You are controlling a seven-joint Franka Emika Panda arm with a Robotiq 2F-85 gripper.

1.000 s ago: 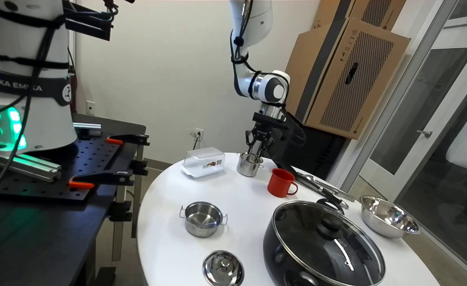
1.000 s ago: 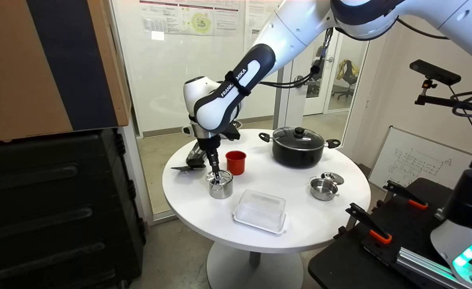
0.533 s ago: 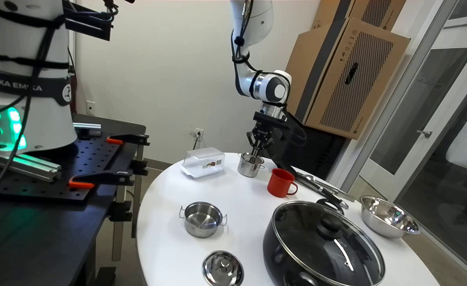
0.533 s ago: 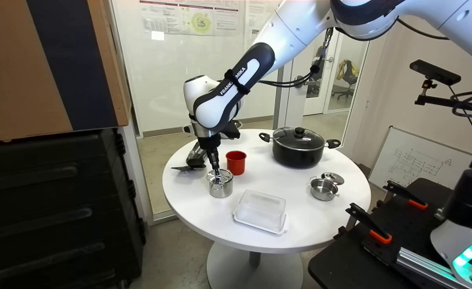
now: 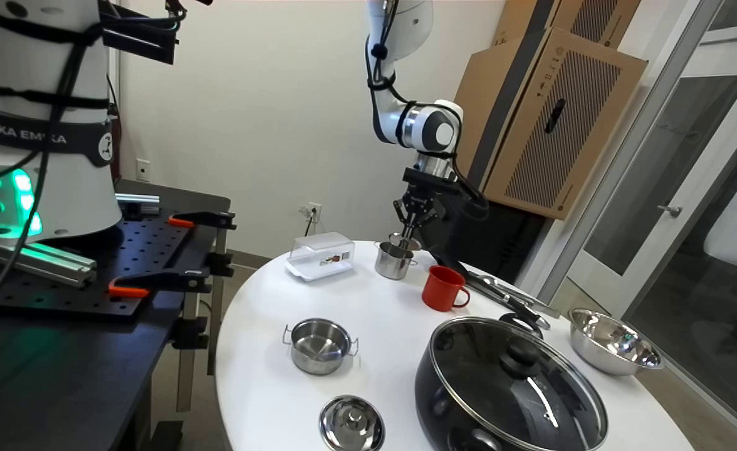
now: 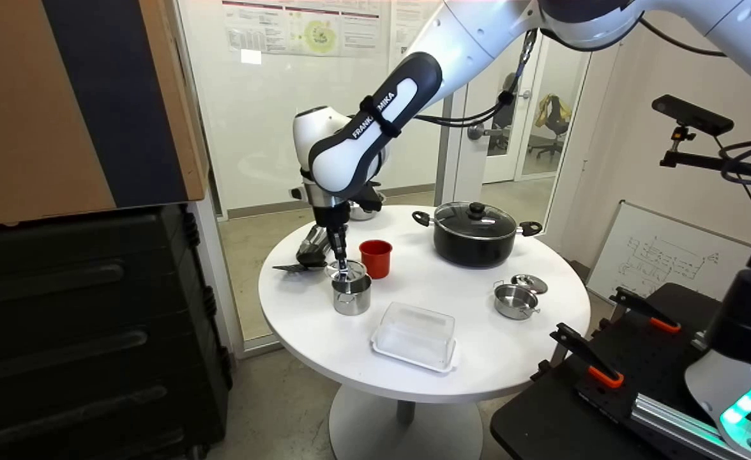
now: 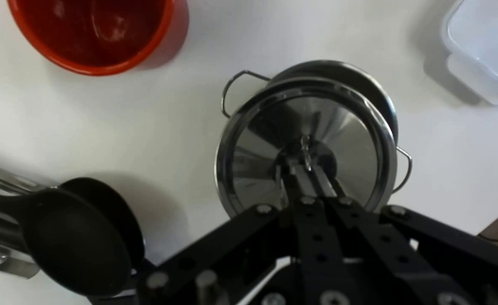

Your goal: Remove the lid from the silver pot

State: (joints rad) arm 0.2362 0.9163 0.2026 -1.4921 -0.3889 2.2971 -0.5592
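The gripper [image 7: 306, 171] comes in from the bottom of the wrist view, its jaws pressed close and pinching the lid [image 7: 312, 120] at its centre, by the small loop handle. The lid is off its seat: in both exterior views it hangs over the silver pot [image 6: 352, 303], shifted to one side, and the pot's dark mouth shows beneath it. Whether the lid's edge touches the rim anywhere cannot be told. In the wrist view it hides most of the pot, leaving a crescent at the top and upper right, with a wire handle poking out at either side.

The arm [image 6: 462, 50] reaches down from the upper right in an exterior view, and the pot stands upright, left of centre there, on the round white bench [image 5: 262, 376].

Near the pot is a red mug [image 5: 440, 293], upper left in the wrist view; a white box [image 6: 414, 335] with a clear cover is at the upper right, and black utensils [image 7: 77, 245] lie lower left.

Farther out, in an exterior view, a two-handled steel pot [image 5: 319, 364] sits low in the frame, a second lid [image 5: 352, 423] at the bottom edge, a black pan [image 5: 436, 401] under its glass lid [image 5: 500, 382] at the lower right, and a steel bowl [image 5: 606, 352] at the right
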